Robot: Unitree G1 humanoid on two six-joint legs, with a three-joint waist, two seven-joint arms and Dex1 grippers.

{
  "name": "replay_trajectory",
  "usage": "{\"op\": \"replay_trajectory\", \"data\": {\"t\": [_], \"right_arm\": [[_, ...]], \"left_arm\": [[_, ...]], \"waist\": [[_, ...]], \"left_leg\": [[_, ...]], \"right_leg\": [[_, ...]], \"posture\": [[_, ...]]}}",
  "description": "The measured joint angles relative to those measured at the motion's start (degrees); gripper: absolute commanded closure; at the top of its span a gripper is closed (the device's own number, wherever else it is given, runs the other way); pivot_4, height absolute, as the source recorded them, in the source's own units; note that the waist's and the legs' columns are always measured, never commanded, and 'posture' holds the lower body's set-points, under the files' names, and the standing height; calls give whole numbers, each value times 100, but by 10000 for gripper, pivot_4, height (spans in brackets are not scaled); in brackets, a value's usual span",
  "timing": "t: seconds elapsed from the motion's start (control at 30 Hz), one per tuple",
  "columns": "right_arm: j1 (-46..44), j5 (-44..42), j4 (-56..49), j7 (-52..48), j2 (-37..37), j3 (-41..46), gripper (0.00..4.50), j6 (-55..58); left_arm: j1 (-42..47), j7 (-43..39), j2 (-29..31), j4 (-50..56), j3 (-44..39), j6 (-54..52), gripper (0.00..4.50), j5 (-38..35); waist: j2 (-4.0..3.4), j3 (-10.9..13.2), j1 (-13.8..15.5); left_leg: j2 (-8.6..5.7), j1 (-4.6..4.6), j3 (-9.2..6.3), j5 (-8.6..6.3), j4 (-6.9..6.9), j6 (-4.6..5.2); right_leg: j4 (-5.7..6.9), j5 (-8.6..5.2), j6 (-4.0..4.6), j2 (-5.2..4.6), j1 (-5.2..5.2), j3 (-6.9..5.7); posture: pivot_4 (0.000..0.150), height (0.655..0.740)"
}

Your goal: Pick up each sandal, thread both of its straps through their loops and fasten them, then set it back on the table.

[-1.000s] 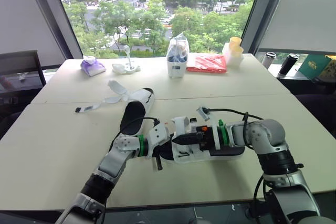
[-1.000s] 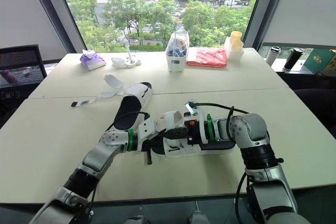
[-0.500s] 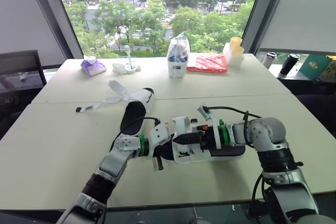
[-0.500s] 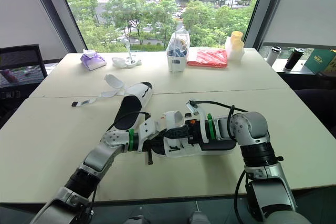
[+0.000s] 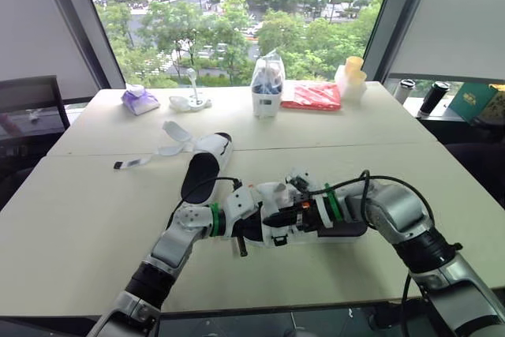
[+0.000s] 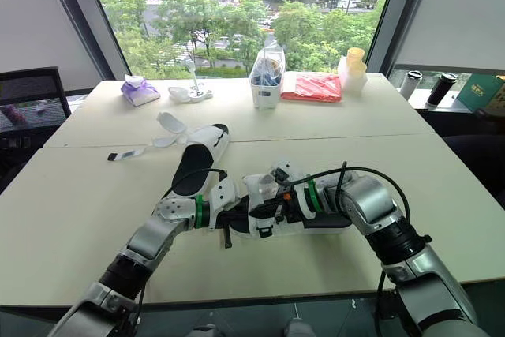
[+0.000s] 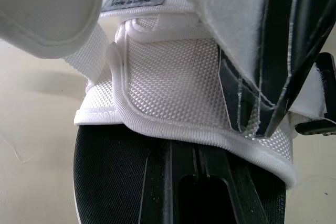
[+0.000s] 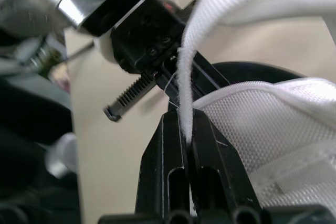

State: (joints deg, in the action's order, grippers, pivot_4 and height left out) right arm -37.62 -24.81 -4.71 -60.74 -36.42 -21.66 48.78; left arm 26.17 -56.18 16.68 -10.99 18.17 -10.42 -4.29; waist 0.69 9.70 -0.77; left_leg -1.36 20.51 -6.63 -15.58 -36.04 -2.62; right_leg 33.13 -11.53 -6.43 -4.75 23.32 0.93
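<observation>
A white-strapped sandal with a black sole (image 5: 331, 226) lies at the table's front centre, between my two arms. My left gripper (image 5: 249, 222) is at its toe end, shut on the edge of the white mesh upper (image 7: 173, 93). My right gripper (image 5: 278, 217) reaches in from the right and is shut on a white strap (image 8: 185, 114), which runs up from between its fingers. The second sandal (image 5: 203, 165) lies farther back on the left, its straps (image 5: 154, 155) undone and spread over the table.
Along the far edge stand a purple pouch (image 5: 140, 101), a white holder (image 5: 192, 101), a white basket of items (image 5: 267, 86), a red packet (image 5: 311, 95) and stacked yellow cups (image 5: 352, 76). A dark chair (image 5: 25, 112) is at the left.
My right forearm has swung lower and its gripper has shifted a little toward the left gripper with the strap. The left arm and the far sandal have stayed put.
</observation>
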Motion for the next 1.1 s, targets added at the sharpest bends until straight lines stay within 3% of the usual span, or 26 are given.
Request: {"op": "replay_trajectory", "data": {"t": [0.23,0.33,0.5,0.57,0.7,0.87,0.93,1.1], "right_arm": [[454,513,-557,-319,-224,-72,44737,-1169],[673,409,-796,-281,-223,100,35707,-1004],[982,-71,-1100,109,23,671,10611,-316],[979,-578,-1196,297,71,1141,10611,300],[974,-1434,-1765,319,-766,2233,10611,1325],[1850,-2784,-2186,478,-1098,3637,10611,2533],[2361,-2963,-2574,686,-1098,3712,10611,2662],[3280,-2515,-3098,1471,-561,2790,10611,2154]], "left_arm": [[-5,5,-18,9,17,0,45000,0],[-14,10,-59,14,25,0,45000,0],[-18,-4,-74,40,42,1,45000,-1],[27,-7,-83,24,68,1,45000,-1],[143,-143,-85,-28,114,1,45000,-15],[274,-384,-49,-117,134,-17,45000,-31],[330,-459,-31,-166,131,-44,45000,-33],[437,-513,-52,-223,126,-269,45000,-57]], "waist": [[8,-5,23],[8,-4,36],[6,-3,41],[2,1,60],[-1,3,143],[-2,1,162],[-2,1,157],[-2,0,147]], "left_leg": [[0,3,-3,-2,2,-3],[0,6,-5,-7,2,-13],[0,10,-6,-19,2,-23],[-2,25,-6,-19,-6,-23],[-4,75,-6,-19,-12,-22],[-2,87,-5,-29,-8,-4],[-2,87,-1,-30,-11,-2],[-2,86,7,-30,-25,-3]], "right_leg": [[0,-2,-3,0,1,0],[0,-7,-9,0,3,0],[1,-17,-24,-2,5,2],[2,-16,-23,-3,15,2],[3,-15,-21,-4,59,0],[5,-1,-1,-1,75,-1],[5,-7,-8,-1,75,0],[6,-16,-20,-3,74,4]], "posture": [[1500,7400],[1500,7400],[1500,7400],[1500,7400],[1500,7400],[1500,7400],[1500,7400],[1500,7400]]}}
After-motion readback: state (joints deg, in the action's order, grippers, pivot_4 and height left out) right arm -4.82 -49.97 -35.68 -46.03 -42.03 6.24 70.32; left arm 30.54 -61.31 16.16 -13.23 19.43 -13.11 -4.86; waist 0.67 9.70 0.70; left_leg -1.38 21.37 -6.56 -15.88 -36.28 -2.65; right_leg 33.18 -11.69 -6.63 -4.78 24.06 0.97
